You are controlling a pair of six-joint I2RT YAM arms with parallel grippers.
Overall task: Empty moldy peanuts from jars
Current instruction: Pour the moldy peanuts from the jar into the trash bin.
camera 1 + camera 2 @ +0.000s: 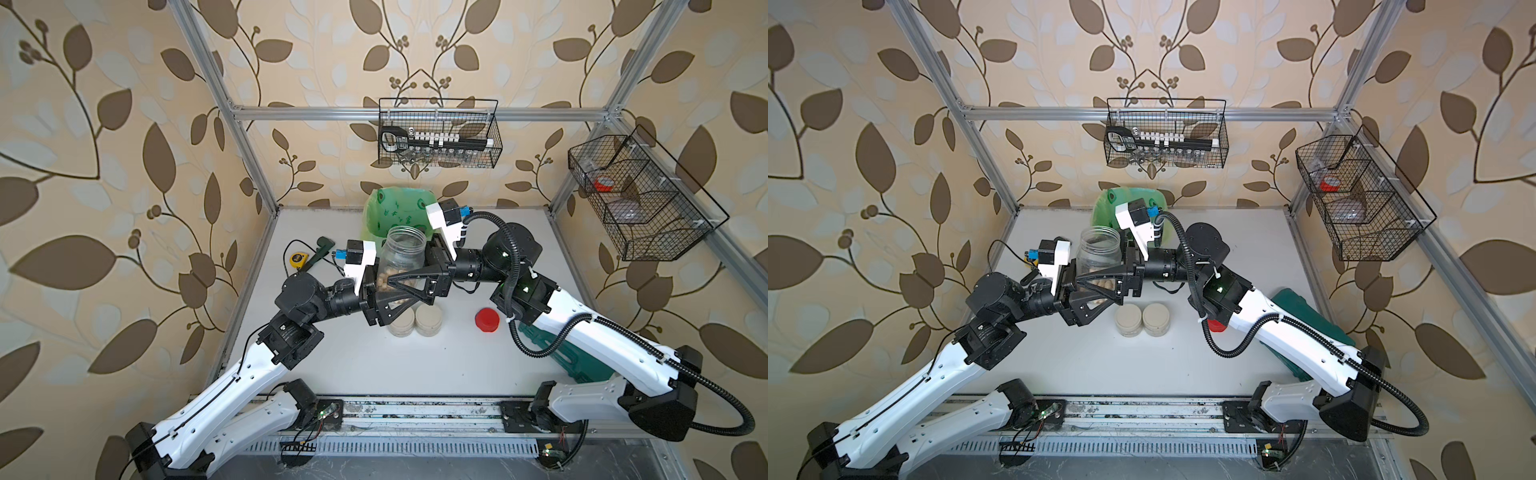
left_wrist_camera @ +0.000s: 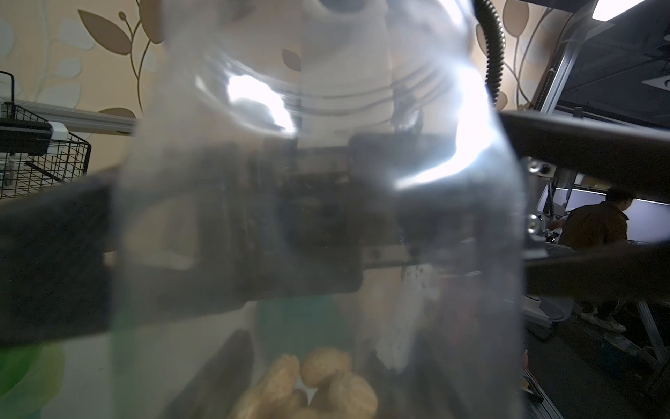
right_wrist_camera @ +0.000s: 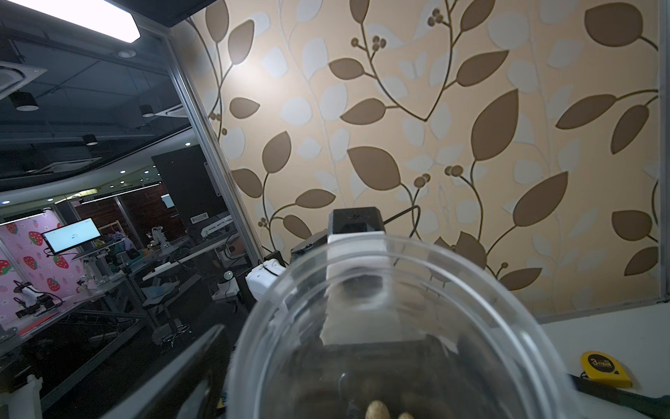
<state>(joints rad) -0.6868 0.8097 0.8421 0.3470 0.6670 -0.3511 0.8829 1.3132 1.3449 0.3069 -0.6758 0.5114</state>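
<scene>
Your left hand (image 1: 388, 293) grips the jar (image 1: 405, 245); your right hand (image 1: 409, 268) straddles it wide; clamp squarely before tipping peanuts (image 2: 326, 377) out.

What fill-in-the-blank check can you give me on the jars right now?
The tall jar is open; its ____ lid lies on the table.
The peanuts sit at the ____ of the tall jar.
Both short jars carry ____ lids.
The bin behind the tall jar is lined in ____.
Missing: red; bottom; beige; green.
</scene>
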